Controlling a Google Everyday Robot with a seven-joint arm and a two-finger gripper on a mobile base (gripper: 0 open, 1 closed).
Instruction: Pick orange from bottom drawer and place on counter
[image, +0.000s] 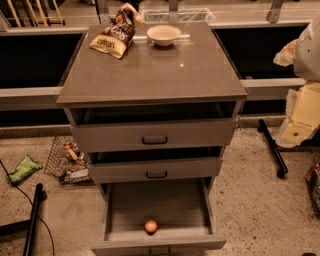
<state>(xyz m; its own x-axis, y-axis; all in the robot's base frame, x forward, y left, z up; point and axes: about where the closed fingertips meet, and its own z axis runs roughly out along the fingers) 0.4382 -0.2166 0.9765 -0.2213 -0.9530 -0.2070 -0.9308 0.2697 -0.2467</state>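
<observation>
- i see the orange (150, 226) lying on the floor of the bottom drawer (160, 200), about midway left to right and just behind the near front panel.
- the bottom drawer is pulled well out toward me; nothing else shows inside it, only plain grey.
- the middle drawer (156, 170) and the top drawer (154, 135) above it each stand out a little, with a dark gap over each front panel.
- the counter (160, 70) is a glossy grey-brown top. at its far edge sits a white bowl (164, 35), upright, and just to the left of it lies a chip bag (114, 35) on its side.
- the gripper (304, 115) is at the right edge of the view, partly cut off, level with the upper drawers and well apart from the orange and the cabinet. i cannot tell whether it is spread or pressed together; i see nothing held in it.
- on the floor to the left of the cabinet stands a wire basket (67, 160) with odds and ends in it, and further left lies a green packet (24, 169).
</observation>
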